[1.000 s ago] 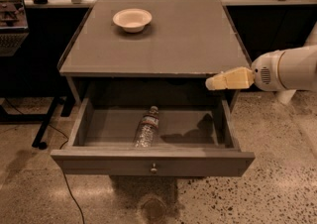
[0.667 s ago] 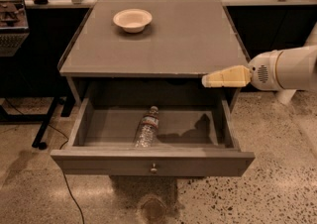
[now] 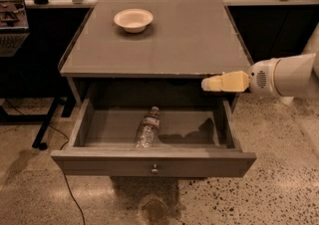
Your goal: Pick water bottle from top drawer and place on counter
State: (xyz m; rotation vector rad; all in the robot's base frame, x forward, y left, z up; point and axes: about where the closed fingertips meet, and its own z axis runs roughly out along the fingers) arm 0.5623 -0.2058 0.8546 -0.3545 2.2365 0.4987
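Observation:
The water bottle (image 3: 147, 129) lies on its side in the open top drawer (image 3: 154, 160), cap pointing to the back, a little left of the drawer's middle. The drawer is pulled out below the counter (image 3: 164, 35), its round knob at the front centre. My gripper (image 3: 208, 84) comes in from the right on a white arm, its cream fingers pointing left. It hangs over the drawer's back right part, just under the counter's front edge, well above and to the right of the bottle. It holds nothing.
A small white bowl (image 3: 133, 20) stands on the counter's back left. A black stand with cables (image 3: 42, 129) is on the floor to the left. Speckled floor lies in front and to the right.
My gripper has moved a little to the left over the drawer. The bottle and drawer have not moved.

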